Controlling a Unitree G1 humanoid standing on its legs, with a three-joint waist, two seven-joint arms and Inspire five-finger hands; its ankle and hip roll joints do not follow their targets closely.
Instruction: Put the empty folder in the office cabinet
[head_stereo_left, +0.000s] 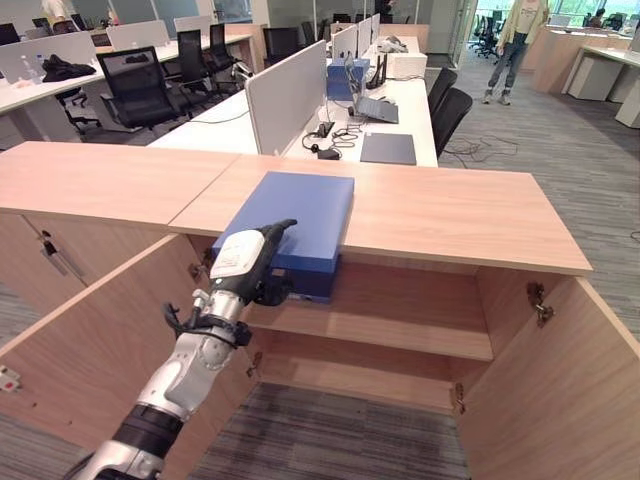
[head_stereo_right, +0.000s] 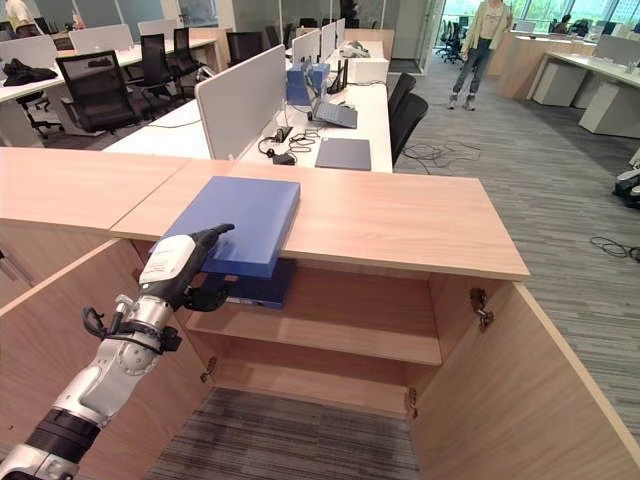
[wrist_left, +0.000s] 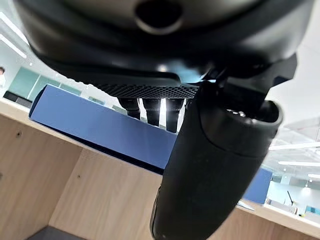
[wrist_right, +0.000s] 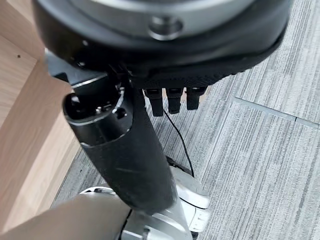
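**Folder at cabinet top edge, left hand on it**

The blue folder (head_stereo_left: 293, 222) is lying flat on the wooden cabinet top (head_stereo_left: 450, 215), with its near end overhanging the front edge above the open cabinet. The left hand (head_stereo_left: 256, 262) is resting open on that overhanging end: fingers (wrist_left: 152, 109) are sitting pressed together in a row on the upper face, thumb (wrist_left: 210, 165) is hanging open in front of the folder edge, pinching nothing. A second dark blue box (head_stereo_left: 308, 282) is showing directly below the fingers, just under the overhang, at the shelf level; I can't tell if it's touching the hand.

Below the thumb, the inner shelf (head_stereo_left: 400, 325) is running across the cabinet. Both cabinet doors are standing open: the left door (head_stereo_left: 90, 345) beside the forearm, the right door (head_stereo_left: 570, 390) well apart on the far side.

The right hand (wrist_right: 125, 150) is hanging over grey carpet (wrist_right: 270, 150), fingers (wrist_right: 172, 100) relaxed and side by side, holding nothing.

Beyond the fingertips, past the cabinet top, a white desk (head_stereo_left: 400, 110) is carrying a laptop (head_stereo_left: 378, 108) and a grey divider panel (head_stereo_left: 285, 95). A person (head_stereo_left: 513, 45) is standing far back in the aisle.
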